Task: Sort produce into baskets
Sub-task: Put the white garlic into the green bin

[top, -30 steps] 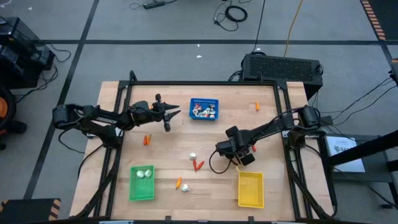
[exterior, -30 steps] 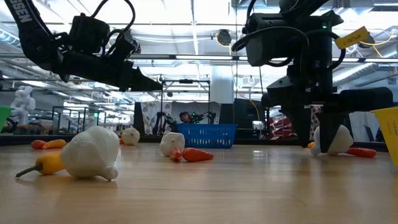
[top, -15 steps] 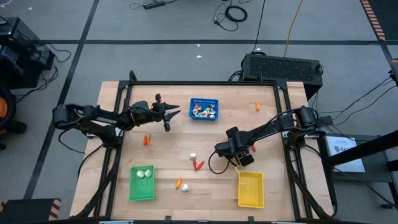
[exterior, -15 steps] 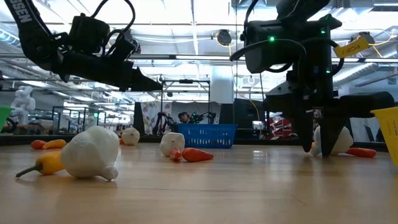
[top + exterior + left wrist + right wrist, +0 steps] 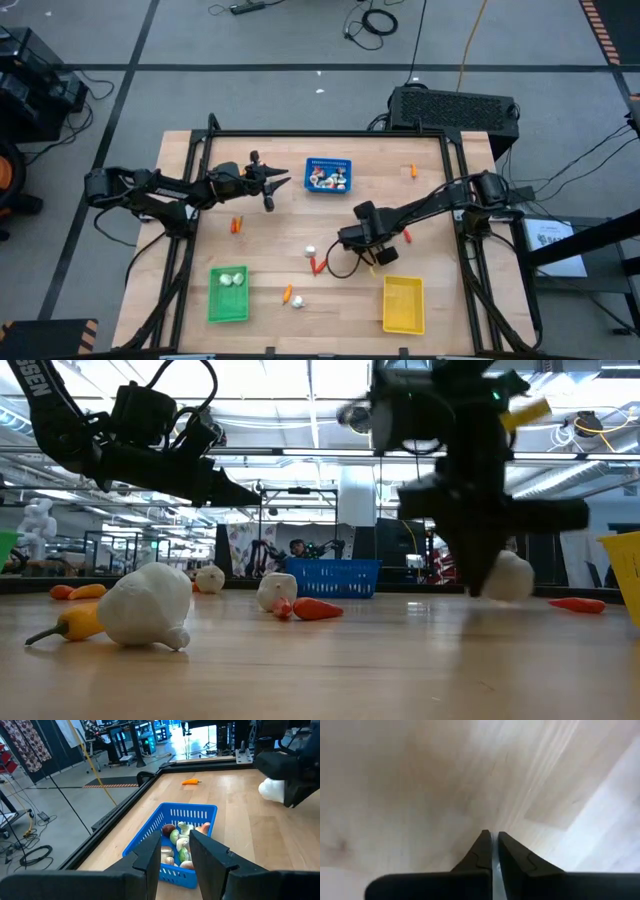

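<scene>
Produce lies scattered over the wooden table (image 5: pixel 420 215); a white garlic bulb (image 5: pixel 148 606) with a yellow-orange pepper (image 5: pixel 70 623) just beside it sits nearest the low camera, near the green basket (image 5: pixel 227 294), which holds two pale bulbs (image 5: pixel 233 279); a small white piece (image 5: pixel 311 250) and a red-orange carrot (image 5: pixel 318 264) lie near the table's middle, an orange pair (image 5: pixel 236 224) lies towards the left side, a lone orange piece (image 5: pixel 413 171) lies by the far right edge, and a red stick (image 5: pixel 406 236) lies just beside the right arm; the blue basket (image 5: pixel 328 175) at the far side holds a heap of mixed pieces, seen from the left wrist as white, green and red bits (image 5: pixel 181 845); the yellow basket (image 5: pixel 403 304) stands at the near right edge; the right gripper (image 5: pixel 347 241) hangs low near the middle of the table, beside the red-orange carrot, its fingers (image 5: pixel 485 851) nearly together with only a thin slit between them, and a white bulb (image 5: pixel 507 576) shows right against it in the low view, though whether it is clamped I cannot tell; the left gripper (image 5: pixel 283 181) hovers above the table just beside the blue basket, its fingers (image 5: pixel 150 857) a little apart and holding nothing.
</scene>
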`<move>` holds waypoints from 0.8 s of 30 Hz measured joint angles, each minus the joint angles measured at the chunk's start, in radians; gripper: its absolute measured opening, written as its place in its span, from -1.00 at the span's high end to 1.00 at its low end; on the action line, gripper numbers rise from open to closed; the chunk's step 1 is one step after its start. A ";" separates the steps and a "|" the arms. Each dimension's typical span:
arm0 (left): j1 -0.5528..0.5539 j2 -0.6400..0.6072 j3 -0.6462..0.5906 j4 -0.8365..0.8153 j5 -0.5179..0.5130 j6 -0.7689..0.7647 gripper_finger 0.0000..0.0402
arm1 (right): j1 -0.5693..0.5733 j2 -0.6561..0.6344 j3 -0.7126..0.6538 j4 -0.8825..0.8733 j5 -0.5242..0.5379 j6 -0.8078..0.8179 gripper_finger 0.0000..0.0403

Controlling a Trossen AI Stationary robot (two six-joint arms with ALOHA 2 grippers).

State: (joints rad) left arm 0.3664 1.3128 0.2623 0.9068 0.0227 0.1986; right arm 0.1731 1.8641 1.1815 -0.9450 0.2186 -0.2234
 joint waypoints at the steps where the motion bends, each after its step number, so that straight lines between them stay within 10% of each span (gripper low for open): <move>1: 0.000 0.000 0.000 -0.002 0.000 0.000 0.45 | 0.002 0.000 0.020 0.001 -0.001 0.002 0.96; 9: 0.000 0.000 0.000 -0.030 0.000 0.025 0.45 | 0.034 -0.001 0.219 0.258 -0.009 0.000 0.98; 24: 0.000 0.000 0.000 -0.197 -0.001 0.106 0.45 | 0.049 0.258 0.234 1.638 -0.255 -0.191 0.98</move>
State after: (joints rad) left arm 0.3660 1.3128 0.2626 0.7103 0.0221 0.3048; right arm 0.2222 2.1222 1.4151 0.6934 -0.0361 -0.4142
